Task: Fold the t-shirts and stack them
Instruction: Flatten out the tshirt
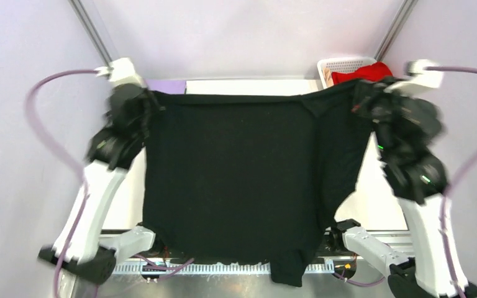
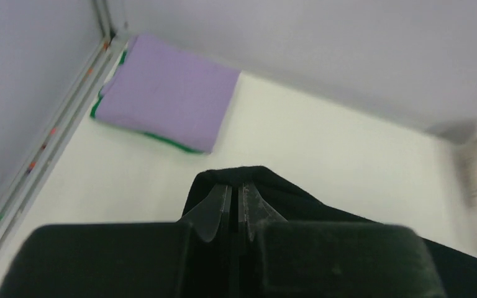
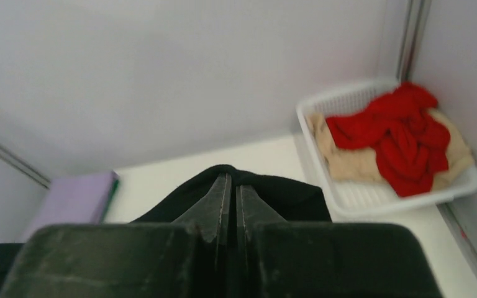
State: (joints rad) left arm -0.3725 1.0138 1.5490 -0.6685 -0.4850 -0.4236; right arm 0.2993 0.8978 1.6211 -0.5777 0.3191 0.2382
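The black t-shirt (image 1: 242,174) hangs spread between both grippers, lifted above the table, its lower edge draping over the near edge. My left gripper (image 1: 152,102) is shut on its upper left corner (image 2: 248,177). My right gripper (image 1: 357,99) is shut on its upper right corner (image 3: 273,186). A folded lavender t-shirt (image 2: 168,93) lies on a folded green one (image 2: 161,139) in the far left corner; it also shows in the top view (image 1: 166,85). A red t-shirt (image 3: 397,133) and a beige one (image 3: 348,161) lie crumpled in the basket.
The white lattice basket (image 3: 379,198) stands at the far right corner, also in the top view (image 1: 345,64). Grey walls and metal frame posts (image 1: 90,28) enclose the white table (image 2: 323,149). The held shirt hides most of the table in the top view.
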